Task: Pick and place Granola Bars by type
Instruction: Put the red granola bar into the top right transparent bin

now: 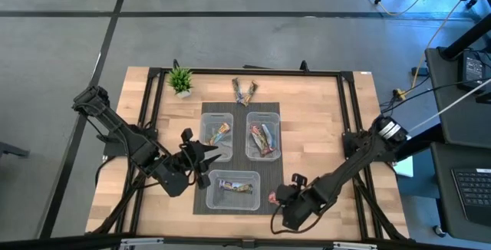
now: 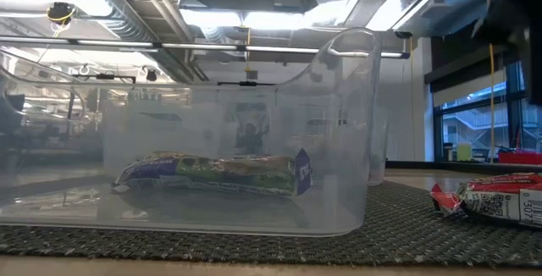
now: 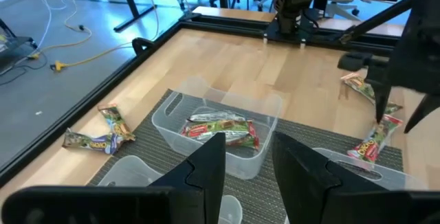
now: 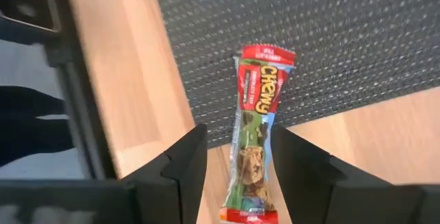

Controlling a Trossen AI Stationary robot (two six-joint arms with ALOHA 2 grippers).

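Right pincer (image 4: 234, 165) hovering open over red bar (image 4: 256, 121), jaws straddling it, nothing gripped; bar lying across mat edge (image 4: 357, 52), lined up for pickup. Left pincer (image 3: 247, 159) waiting empty, partly open.

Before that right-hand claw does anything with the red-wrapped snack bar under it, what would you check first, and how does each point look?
1. Right gripper open with its fingers either side of the red-wrapped Chewy granola bar: ok.
2. Bar lies flat, half on the dark woven mat, half on the wooden table: ok.
3. Fingers low enough to close on the bar: cannot tell.
4. Left gripper is apart, beside the upper left clear plastic bin: ok.
5. Nearest clear rectangular bin holds a blue-white wrapped bar, a different type: not ok as a target.
6. Upper right clear bin already holds red-wrapped bars: ok.
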